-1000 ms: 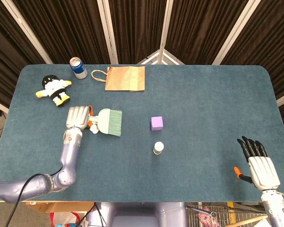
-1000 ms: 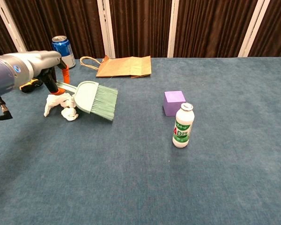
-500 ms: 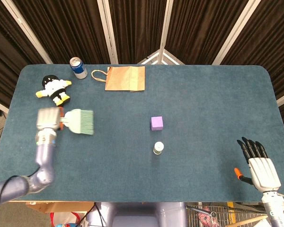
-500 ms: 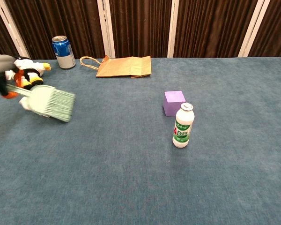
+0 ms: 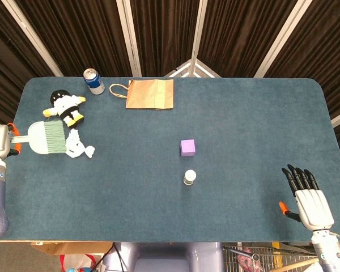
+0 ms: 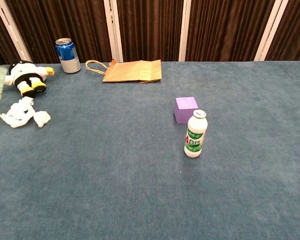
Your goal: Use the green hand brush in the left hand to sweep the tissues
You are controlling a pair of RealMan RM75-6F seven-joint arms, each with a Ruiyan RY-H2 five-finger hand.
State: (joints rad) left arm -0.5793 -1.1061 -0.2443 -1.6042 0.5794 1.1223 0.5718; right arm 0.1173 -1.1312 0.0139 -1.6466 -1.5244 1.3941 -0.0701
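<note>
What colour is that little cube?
Purple; the small purple cube shows best in the chest view.

The small white bottle carried a green and white label with the letters "AD" in red and green; the smaller print under them was too fine to read. The blue can showed no legible marking.

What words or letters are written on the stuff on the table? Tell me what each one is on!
"AD" in red and green letters on the label of the small white bottle; the smaller print under it is too blurred to read.
Blue can: some print shows, but it is too small to read.
Paper bag, purple cube, plush toy, green brush: no writing visible.
</note>
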